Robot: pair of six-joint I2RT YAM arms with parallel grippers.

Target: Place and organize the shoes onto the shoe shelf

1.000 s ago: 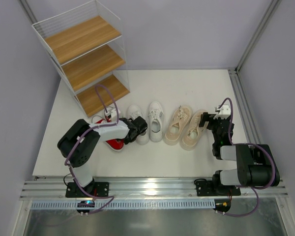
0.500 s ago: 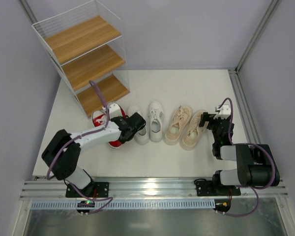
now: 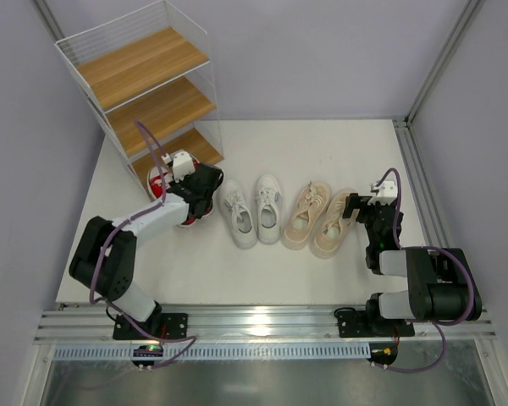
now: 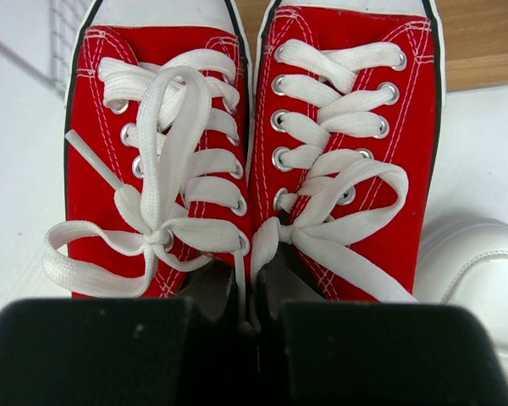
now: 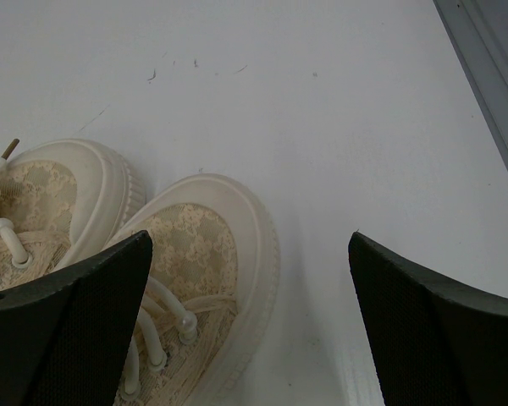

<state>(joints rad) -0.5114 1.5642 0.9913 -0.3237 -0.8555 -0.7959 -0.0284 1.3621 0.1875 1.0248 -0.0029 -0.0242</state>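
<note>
My left gripper [image 3: 196, 189] is shut on the touching inner collars of the two red shoes [image 3: 157, 183], which sit just in front of the shoe shelf's [image 3: 144, 68] bottom board. In the left wrist view both red shoes [image 4: 157, 169] point toes toward that board [image 4: 483, 42], with my gripper [image 4: 254, 326] pinched between them just behind the laces. The white pair [image 3: 252, 211] and the beige pair [image 3: 317, 220] lie in a row on the table. My right gripper [image 3: 358, 207] is open and empty beside the right beige shoe [image 5: 190, 254], its jaws [image 5: 250, 241] wide apart.
The shelf's upper two boards hold nothing. A white shoe's edge [image 4: 483, 254] lies just right of the red pair. A metal frame rail [image 3: 423, 194] runs along the table's right side, close to my right gripper.
My left arm has stretched out and carried the red pair up and to the left, away from the white shoes and toward the shelf's bottom board. The right arm has not moved.
</note>
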